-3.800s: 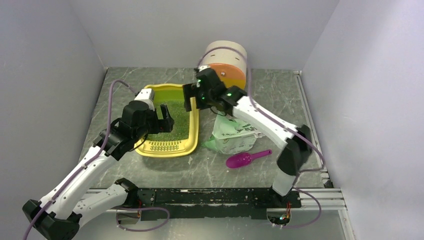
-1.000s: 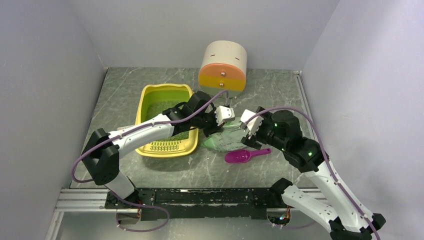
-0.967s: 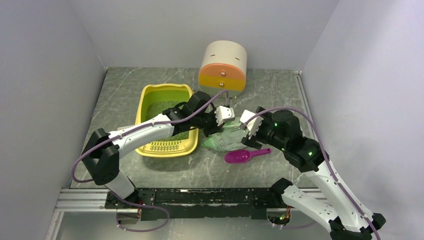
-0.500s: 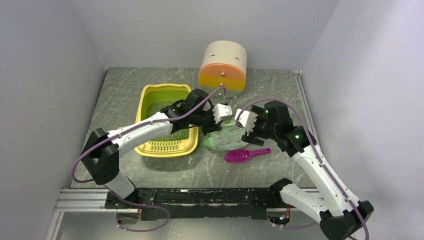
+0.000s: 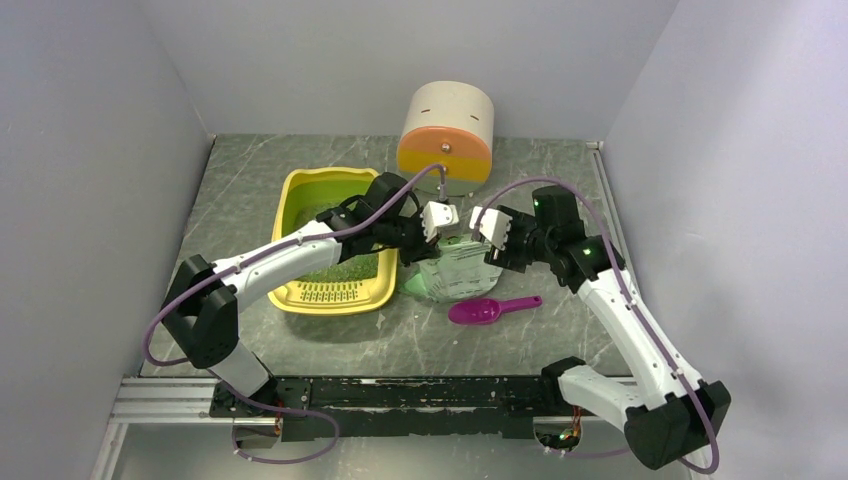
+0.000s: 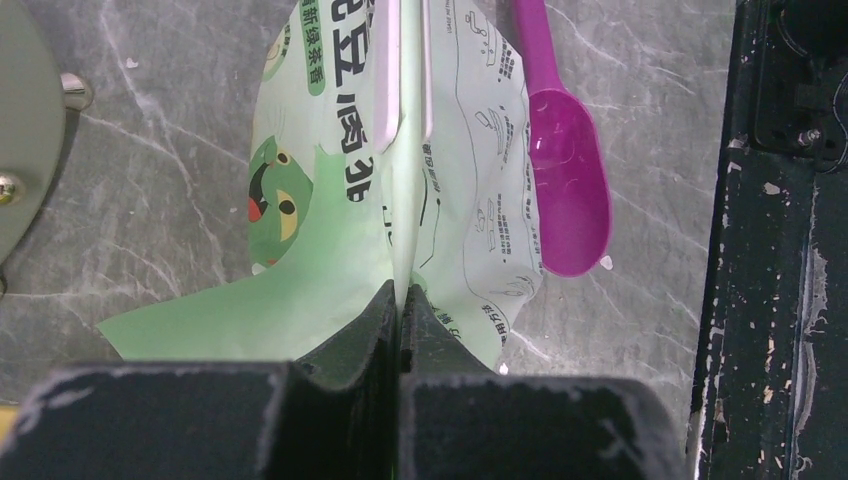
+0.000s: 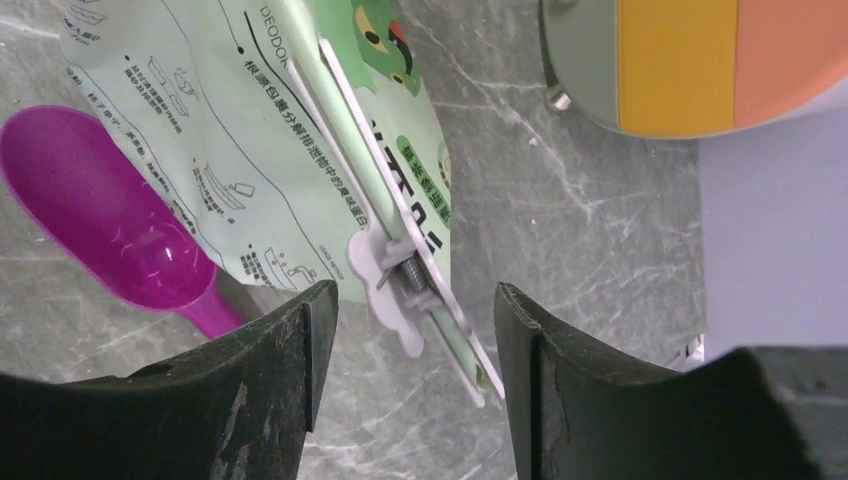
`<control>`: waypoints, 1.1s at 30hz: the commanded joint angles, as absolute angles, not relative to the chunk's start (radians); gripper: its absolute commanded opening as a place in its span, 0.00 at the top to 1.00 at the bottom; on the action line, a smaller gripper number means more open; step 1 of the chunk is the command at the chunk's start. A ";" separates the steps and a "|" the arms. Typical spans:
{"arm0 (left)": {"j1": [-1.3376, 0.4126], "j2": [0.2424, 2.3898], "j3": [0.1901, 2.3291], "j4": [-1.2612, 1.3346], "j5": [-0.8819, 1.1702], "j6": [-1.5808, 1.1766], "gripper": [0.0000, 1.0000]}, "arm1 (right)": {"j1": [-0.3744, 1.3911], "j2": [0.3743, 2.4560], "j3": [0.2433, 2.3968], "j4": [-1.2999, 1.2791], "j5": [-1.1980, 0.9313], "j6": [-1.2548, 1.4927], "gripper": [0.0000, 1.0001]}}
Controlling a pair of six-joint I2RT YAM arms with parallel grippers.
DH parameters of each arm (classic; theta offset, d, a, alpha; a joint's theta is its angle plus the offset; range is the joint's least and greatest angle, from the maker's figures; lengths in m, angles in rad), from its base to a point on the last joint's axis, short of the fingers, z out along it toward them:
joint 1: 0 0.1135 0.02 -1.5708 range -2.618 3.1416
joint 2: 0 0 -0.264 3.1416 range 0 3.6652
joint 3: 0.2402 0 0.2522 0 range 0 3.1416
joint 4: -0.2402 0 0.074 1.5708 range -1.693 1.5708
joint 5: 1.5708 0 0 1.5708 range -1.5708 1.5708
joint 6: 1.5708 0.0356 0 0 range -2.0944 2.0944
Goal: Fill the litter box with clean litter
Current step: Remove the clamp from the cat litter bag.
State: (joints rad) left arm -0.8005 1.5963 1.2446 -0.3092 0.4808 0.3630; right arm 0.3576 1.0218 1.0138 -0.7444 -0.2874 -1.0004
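1. Both arms have left the litter box [image 5: 335,293] and come to the bag [image 5: 455,278]. The left tool [image 6: 400,300] is clenched on the bag's top seam. The right tool [image 7: 415,300] is spread, with a finger on either side of the white clip [image 7: 400,270].
2. Over the last second both tools have drawn up and back, and the bag stands more upright. Opening it looks like the step in hand, since the clip still seals it.
3. The litter box lies left of the bag, with clean litter [image 5: 318,215] already on its floor.
4. The box's right wall is just beside the bag, the scoop [image 5: 485,313] lies at the bag's near side, and the cabinet [image 5: 447,140] is close behind. The open table [image 5: 400,340] lies in front and to the right.
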 commanded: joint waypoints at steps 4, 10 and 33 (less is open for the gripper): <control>-0.783 1.586 1.269 -0.333 0.546 0.374 0.95 | 0.343 1.078 1.051 -0.676 -0.373 -1.058 0.40; -0.779 1.586 1.272 -0.337 0.533 0.369 0.95 | 0.341 1.091 1.060 -0.681 -0.378 -1.090 0.51; -0.759 1.586 1.271 -0.325 0.522 0.348 0.95 | 0.340 1.049 1.106 -0.648 -0.337 -1.037 0.95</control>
